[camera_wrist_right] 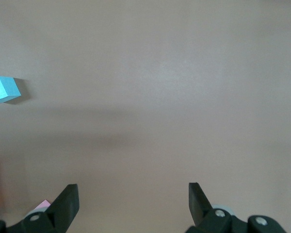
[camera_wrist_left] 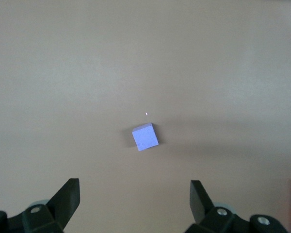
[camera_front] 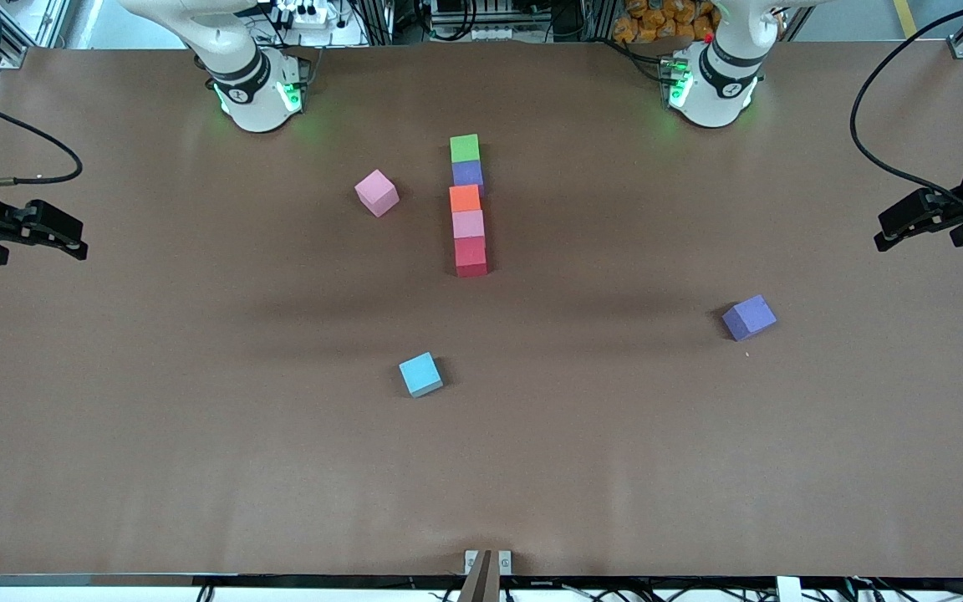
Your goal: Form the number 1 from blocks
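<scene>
A column of five matte foam cubes — green [camera_front: 464, 147], purple [camera_front: 467, 173], orange [camera_front: 465, 198], pink [camera_front: 468, 223], red [camera_front: 471, 254] — forms the stroke on the brown tabletop [camera_front: 197, 435]. You still have three loose: a second pink cube [camera_front: 376, 192], a light blue cube [camera_front: 420, 374] and a second purple cube [camera_front: 749, 317]. Both tools, left [camera_front: 908, 224] and right [camera_front: 53, 233], wait open and empty at the tabletop's ends — next, pick a loose cube.

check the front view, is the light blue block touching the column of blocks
No: the light blue block sits alone on the table, nearer the front camera than the red block that ends the column, with bare table between them.
</scene>
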Controlling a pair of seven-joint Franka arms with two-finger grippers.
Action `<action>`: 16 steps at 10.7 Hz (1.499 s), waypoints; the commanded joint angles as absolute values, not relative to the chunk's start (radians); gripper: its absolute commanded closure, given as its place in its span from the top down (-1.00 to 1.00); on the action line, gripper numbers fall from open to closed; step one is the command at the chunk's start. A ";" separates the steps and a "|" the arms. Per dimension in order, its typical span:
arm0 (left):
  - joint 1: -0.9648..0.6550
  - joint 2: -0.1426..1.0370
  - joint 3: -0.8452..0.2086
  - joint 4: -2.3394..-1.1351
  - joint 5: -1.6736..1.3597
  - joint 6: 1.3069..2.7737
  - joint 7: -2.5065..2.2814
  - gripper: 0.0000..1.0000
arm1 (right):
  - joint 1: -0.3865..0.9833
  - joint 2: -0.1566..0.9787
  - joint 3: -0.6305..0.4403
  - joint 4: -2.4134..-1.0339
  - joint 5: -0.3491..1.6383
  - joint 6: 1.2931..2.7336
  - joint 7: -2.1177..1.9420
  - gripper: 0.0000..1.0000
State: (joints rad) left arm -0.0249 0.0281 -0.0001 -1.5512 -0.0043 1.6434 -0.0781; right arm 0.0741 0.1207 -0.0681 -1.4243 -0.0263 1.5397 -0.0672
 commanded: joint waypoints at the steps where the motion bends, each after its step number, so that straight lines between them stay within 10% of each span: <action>1: -0.104 0.032 0.035 -1.513 0.020 1.620 -0.058 1.00 | 0.063 0.127 -0.061 -1.404 -0.031 1.522 -0.072 1.00; 16: -0.160 0.051 0.064 -1.482 0.015 1.618 -0.057 1.00 | 0.055 0.129 -0.058 -1.405 -0.025 1.522 -0.071 1.00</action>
State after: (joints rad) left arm -0.1432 0.0349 0.0495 -1.5151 -0.0040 1.6433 -0.0781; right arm 0.0708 0.1213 -0.0706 -1.4243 -0.0261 1.5383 -0.0671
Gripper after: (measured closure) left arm 0.000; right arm 0.000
